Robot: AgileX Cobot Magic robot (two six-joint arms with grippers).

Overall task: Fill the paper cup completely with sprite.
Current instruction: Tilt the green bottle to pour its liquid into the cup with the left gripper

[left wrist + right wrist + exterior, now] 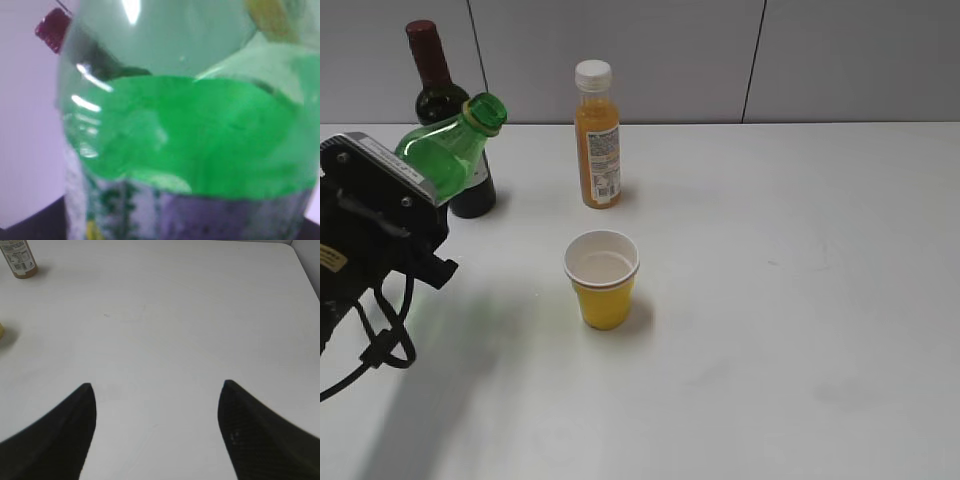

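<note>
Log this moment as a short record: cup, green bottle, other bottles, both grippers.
cup: yellow paper cup upright mid-table, liquid inside not discernible
green bottle: sprite bottle uncapped, tilted, mouth toward the cup but not over it, part full
holder: left gripper, in front of the bottle, grips it
other bottles: orange juice bottle behind the cup; wine bottle behind the green one
right gripper: open, empty, over bare table

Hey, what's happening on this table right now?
The left gripper holds the green sprite bottle, uncapped and tilted with its mouth pointing up and right, off to the left of the paper cup. Nothing is pouring at this moment, and the cup looks empty or nearly so. The right gripper hangs open over bare table, holding nothing. A juice bottle and a wine bottle stand at the back.
</note>
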